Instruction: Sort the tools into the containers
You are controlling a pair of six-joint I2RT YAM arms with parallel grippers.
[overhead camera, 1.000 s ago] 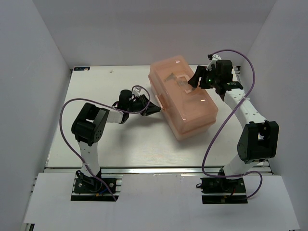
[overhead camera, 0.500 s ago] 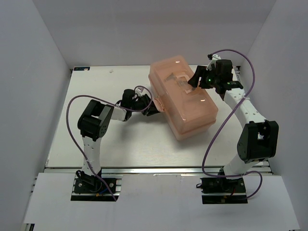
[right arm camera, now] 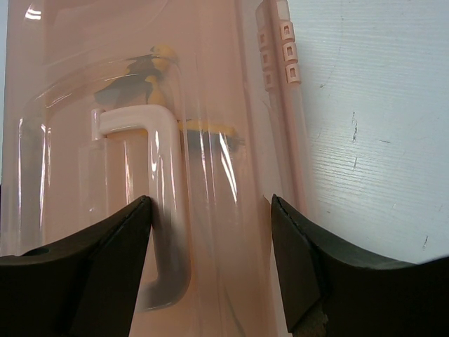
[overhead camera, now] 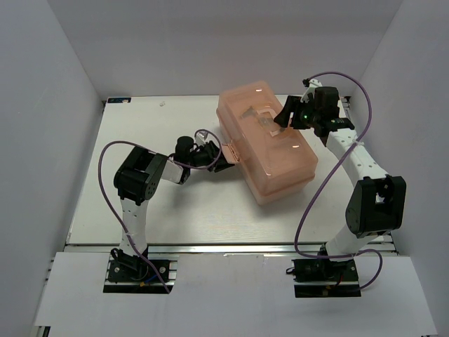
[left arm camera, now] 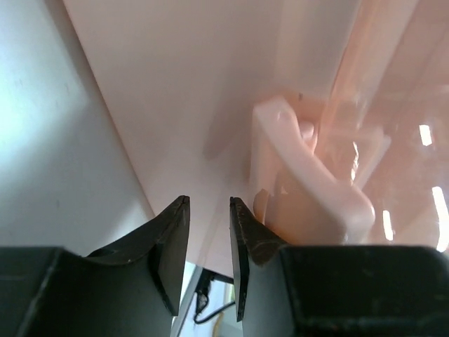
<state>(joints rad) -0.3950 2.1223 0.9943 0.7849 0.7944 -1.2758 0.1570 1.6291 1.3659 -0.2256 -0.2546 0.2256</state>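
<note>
The left gripper [left arm camera: 208,203] is low at the toolbox's [overhead camera: 280,165] near-left side. Its fingers [left arm camera: 172,246] stand a narrow gap apart with nothing between them. They point at the pink side wall, and the wrist view does not show whether the tips touch it. The latch [left arm camera: 309,189] sits just to the right of the right finger, outside the gap and swung out from the box.

The right gripper [right arm camera: 209,200] hangs over the lid [right arm camera: 231,91] at the box's far right, with its jaws spread wide and holding the lid. The white handle [right arm camera: 165,175] lies flat on the lid between the fingers, close to the left one.

The toolbox stands closed and askew on the table [overhead camera: 140,126], its long side running from the far left to the near right. Through the translucent lid the yellow-black pliers [right arm camera: 158,60] show beyond the handle's far end. A dark shape lies under the handle's near end, too blurred to name. From above, the contents are only dim shadows under the lid.
</note>
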